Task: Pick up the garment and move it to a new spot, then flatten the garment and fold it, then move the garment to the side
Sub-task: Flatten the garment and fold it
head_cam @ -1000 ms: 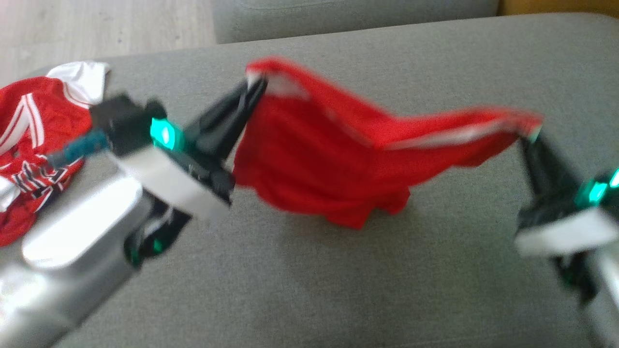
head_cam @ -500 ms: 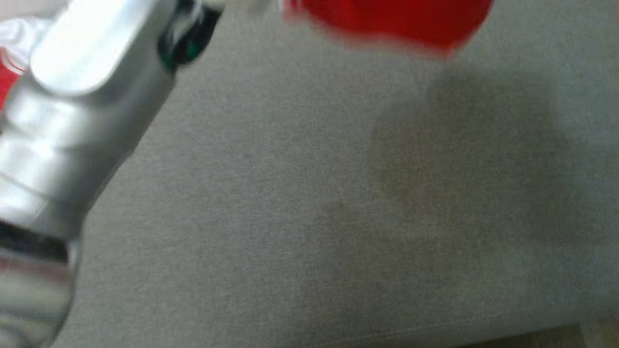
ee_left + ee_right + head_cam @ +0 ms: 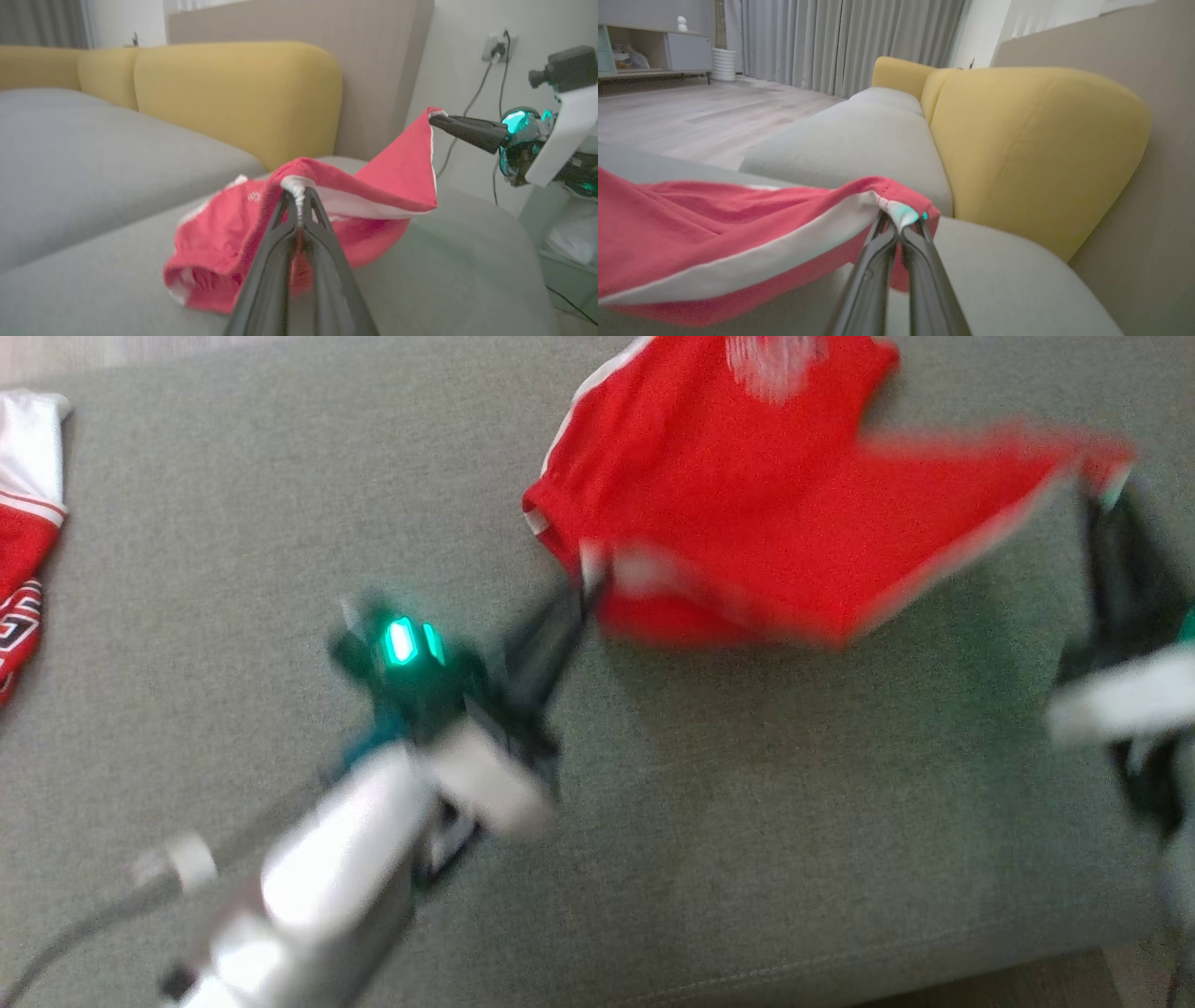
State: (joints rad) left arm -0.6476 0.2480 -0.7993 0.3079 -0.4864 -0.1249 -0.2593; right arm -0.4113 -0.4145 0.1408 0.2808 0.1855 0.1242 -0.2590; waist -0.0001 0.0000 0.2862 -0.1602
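The garment [image 3: 775,513] is red with white trim, stretched over the grey sofa seat [image 3: 709,821]; its far part lies on the cushion, its near edge is lifted. My left gripper [image 3: 596,569] is shut on the garment's white-trimmed left corner [image 3: 295,186]. My right gripper [image 3: 1102,485] is shut on the opposite corner [image 3: 903,212] at the right, and it also shows in the left wrist view [image 3: 437,119]. The cloth [image 3: 714,233] sags between the two grips.
Another red and white garment [image 3: 23,532] lies at the seat's left edge. Yellow back cushions [image 3: 238,98] rise behind the seat, with a beige wall panel [image 3: 373,70] and a socket with cables [image 3: 495,46]. The seat's front edge [image 3: 840,961] runs along the bottom.
The head camera swung down and back up, so the whole picture shifted. Both grippers keep their hold; the garment now lies farther back with its far part on the seat.
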